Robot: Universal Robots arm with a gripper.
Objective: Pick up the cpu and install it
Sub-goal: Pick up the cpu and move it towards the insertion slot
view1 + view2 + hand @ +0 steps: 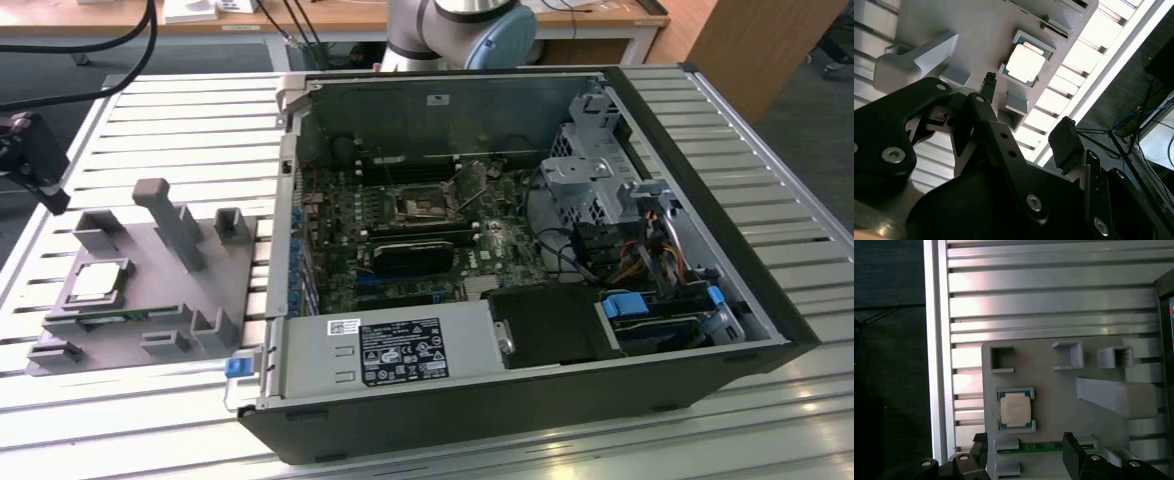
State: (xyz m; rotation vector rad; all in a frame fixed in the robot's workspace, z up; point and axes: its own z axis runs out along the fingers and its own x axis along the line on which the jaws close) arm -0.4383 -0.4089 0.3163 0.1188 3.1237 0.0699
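Big slatted metal table (174, 130) is the base of it all. An open PC case (534, 405) lies on its side on the table, toward the exterior view's right. Its motherboard (501, 245) is exposed, with the square socket (424, 205) around the middle. Beside the case, on the exterior view's left, sits a grey holder block (187, 295) with posts and pockets. The gripper (1024, 441) hangs over that block, fingers spread apart, nothing between them. The cpu (1015, 408) sits flat in its square pocket on the holder, silver top up, well apart from the socket. A thin green memory stick (1029, 446) lies in a slot just beside it.
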